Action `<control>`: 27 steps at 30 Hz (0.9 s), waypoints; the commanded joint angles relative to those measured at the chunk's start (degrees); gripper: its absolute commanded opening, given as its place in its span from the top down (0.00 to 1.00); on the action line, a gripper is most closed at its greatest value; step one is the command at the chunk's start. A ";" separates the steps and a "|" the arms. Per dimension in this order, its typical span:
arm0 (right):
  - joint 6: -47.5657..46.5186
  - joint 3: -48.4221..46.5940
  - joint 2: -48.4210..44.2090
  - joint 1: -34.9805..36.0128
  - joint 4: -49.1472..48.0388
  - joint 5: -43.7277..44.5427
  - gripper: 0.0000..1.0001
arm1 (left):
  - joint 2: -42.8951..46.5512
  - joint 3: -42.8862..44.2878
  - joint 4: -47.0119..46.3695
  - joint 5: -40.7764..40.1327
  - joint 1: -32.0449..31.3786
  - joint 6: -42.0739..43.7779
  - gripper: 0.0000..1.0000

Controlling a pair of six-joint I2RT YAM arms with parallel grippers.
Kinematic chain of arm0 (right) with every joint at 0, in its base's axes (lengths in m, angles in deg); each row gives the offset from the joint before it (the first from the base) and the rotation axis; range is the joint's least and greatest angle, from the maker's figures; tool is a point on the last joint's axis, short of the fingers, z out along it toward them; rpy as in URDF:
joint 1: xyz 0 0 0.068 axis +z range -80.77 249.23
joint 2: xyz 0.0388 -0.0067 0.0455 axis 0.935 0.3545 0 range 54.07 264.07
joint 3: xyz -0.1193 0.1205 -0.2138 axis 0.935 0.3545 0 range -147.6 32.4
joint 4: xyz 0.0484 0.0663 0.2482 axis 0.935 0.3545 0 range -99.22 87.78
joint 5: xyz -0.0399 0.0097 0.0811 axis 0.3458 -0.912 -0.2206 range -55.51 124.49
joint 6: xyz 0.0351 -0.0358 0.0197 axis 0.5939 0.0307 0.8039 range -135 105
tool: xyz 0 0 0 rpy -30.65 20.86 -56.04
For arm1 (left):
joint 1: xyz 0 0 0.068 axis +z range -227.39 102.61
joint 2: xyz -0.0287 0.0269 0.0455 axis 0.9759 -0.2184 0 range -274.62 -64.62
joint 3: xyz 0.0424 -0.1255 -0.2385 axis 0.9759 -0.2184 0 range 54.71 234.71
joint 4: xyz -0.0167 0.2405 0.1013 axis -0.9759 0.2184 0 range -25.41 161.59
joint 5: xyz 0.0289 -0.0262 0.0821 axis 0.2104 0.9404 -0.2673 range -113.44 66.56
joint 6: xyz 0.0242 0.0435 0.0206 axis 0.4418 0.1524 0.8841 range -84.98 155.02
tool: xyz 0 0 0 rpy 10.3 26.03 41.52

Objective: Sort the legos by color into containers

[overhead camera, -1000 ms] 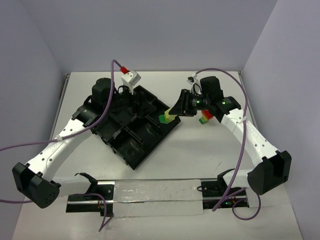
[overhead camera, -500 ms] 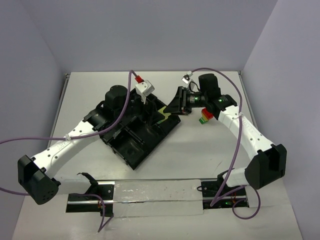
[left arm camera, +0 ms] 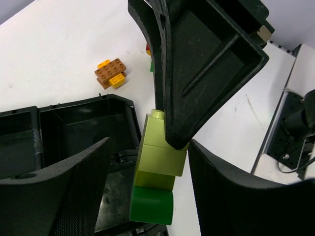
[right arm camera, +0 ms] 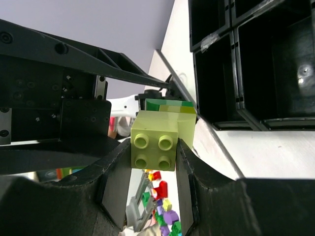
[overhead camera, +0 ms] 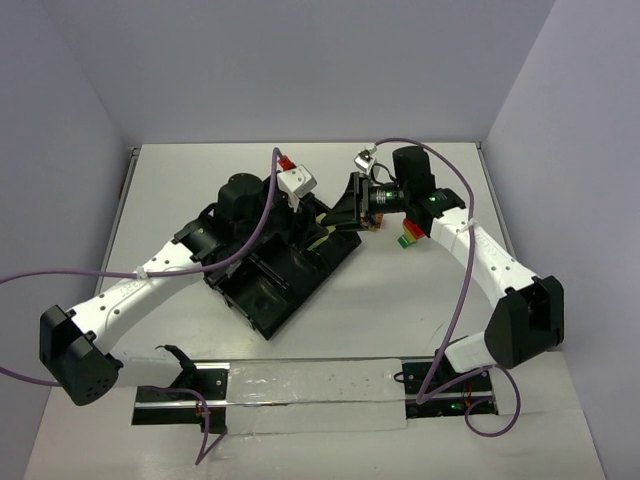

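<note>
Lego stack (left arm camera: 156,164): pale yellow-green bricks with one green brick at the end. The long axis lies in line with the fingers of the right gripper (right arm camera: 154,147). The green end points away from that wrist, toward the left wrist camera, and the studs of the pale end face the right wrist camera.
Location: in the air well above the tray (left arm camera: 88,105), not touching it.
Right gripper: clamped on the pale end.
Left gripper (left arm camera: 148,145): jaws apart, one finger on each side of the stack.
Table: orange bricks (left arm camera: 111,73) beyond the tray; red and green bricks (overhead camera: 408,238) beside the right arm.
</note>
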 commanded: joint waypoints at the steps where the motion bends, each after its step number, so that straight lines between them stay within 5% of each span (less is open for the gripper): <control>1: 1.40 0.59 0.90 -0.69 -4.40 -3.66 1.00 | 1.54 -0.35 0.98 -1.12 -0.48 2.29 0.30; 18: 1.40 1.52 0.70 -0.98 -5.02 -4.19 1.00 | 1.95 -2.05 -0.82 2.65 -0.48 1.59 0.37; 22: 1.60 2.09 0.33 -0.98 -5.55 -4.19 1.00 | 1.40 -1.61 -0.96 2.70 -0.48 1.41 0.49; 27: 1.28 2.26 -0.08 -0.98 -5.51 -3.96 1.00 | 0.85 -0.91 -0.14 2.71 -0.48 1.23 0.96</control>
